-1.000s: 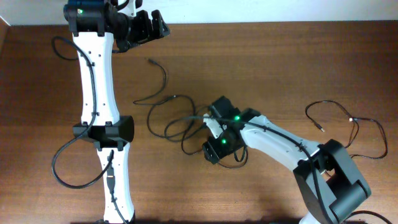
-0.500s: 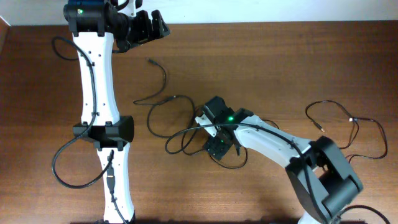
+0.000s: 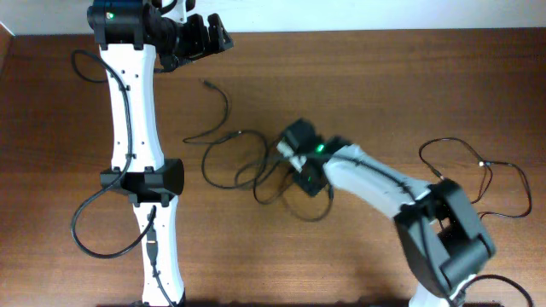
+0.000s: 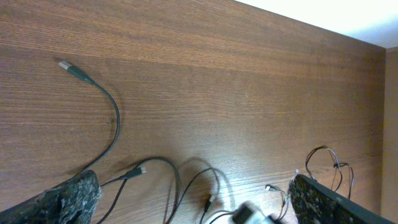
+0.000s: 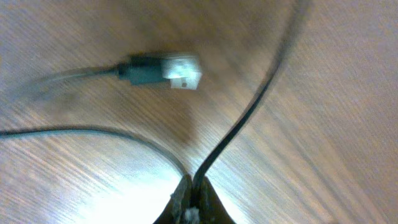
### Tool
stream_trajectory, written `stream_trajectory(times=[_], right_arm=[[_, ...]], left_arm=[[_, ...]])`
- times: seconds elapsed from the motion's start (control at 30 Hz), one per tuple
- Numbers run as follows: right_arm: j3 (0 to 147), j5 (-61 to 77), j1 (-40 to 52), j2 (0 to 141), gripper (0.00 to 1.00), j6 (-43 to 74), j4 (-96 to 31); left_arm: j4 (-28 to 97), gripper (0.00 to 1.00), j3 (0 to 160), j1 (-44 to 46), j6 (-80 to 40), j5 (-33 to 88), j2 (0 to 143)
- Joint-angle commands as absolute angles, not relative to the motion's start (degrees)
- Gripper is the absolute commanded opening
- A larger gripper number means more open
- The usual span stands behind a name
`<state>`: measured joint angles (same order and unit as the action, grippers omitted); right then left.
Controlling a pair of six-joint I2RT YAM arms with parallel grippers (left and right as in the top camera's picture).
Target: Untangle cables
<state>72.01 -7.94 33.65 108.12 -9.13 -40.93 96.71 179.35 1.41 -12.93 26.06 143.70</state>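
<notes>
The cables are thin black wires on the brown table. A tangle of loops (image 3: 256, 175) lies mid-table, and one strand (image 3: 227, 107) curves toward the back, ending in a plug (image 4: 65, 64). My right gripper (image 3: 290, 153) sits at the tangle's right edge. In the right wrist view it (image 5: 196, 190) is shut on a black cable (image 5: 249, 115) that rises from the jaws, with a metal-tipped plug (image 5: 165, 71) lying beyond. My left gripper (image 3: 200, 38) hovers at the back left, wide open and empty, with its fingers (image 4: 62, 202) well apart.
A separate set of thin wires (image 3: 452, 140) loops at the right side of the table by the right arm's base. The left arm's long white body (image 3: 132, 128) runs down the left side. The table's back edge meets a pale wall (image 4: 348, 18).
My right gripper has shifted toward the back of the table and shut on a cable strand. The tangled loops have been dragged and reshaped. The left arm has not moved.
</notes>
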Motion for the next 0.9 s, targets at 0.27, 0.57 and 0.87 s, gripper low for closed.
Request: stream_trajectory(times=[0.27, 0.57, 0.87], right_arm=[[81.6, 5.9, 29.3, 100.8, 0.16, -7.0, -62.3], [67.7, 6.0, 34.6, 100.9, 0.72, -7.0, -53.7], [73.6, -14.9, 42.6, 100.7, 0.99, -6.5, -57.3]], left_arm=[[96.7, 0.99, 179.2, 1.1, -13.0, 25.6, 143.7], [96.7, 0.99, 179.2, 1.1, -13.0, 25.6, 143.7], [96.7, 0.99, 179.2, 1.1, -13.0, 25.6, 143.7]])
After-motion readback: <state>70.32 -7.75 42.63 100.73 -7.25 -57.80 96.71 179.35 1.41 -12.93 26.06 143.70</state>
